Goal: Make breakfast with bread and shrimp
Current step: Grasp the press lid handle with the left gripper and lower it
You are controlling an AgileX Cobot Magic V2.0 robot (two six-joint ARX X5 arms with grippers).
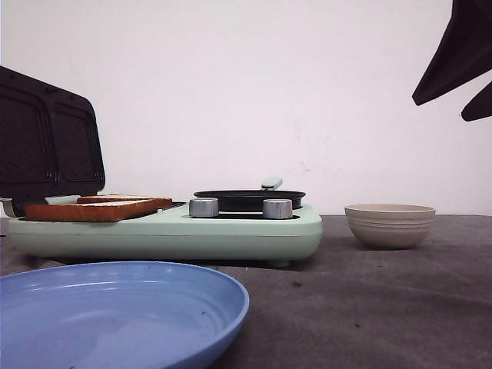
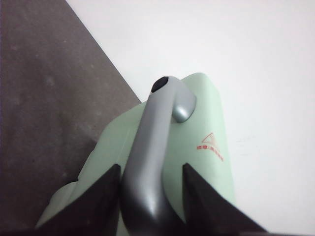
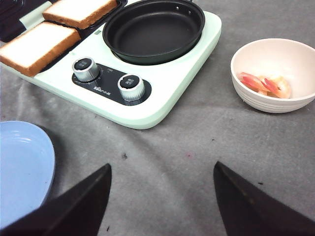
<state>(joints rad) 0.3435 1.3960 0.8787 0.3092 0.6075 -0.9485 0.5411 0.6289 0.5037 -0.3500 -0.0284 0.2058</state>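
**Two slices on the grill, shrimp in the bowl**

I'm seeing the mint-green breakfast maker on the grey table, its dark hinged lid up. Near it sits the blue plastic plate. Both square white bread slices lie side by side on the grill, beside the round black pan. Orange-pink shrimp pieces rest in the beige ribbed bowl. My left gripper straddles the grey lid handle; contact I cannot tell. My right gripper hangs spread, holding nothing.
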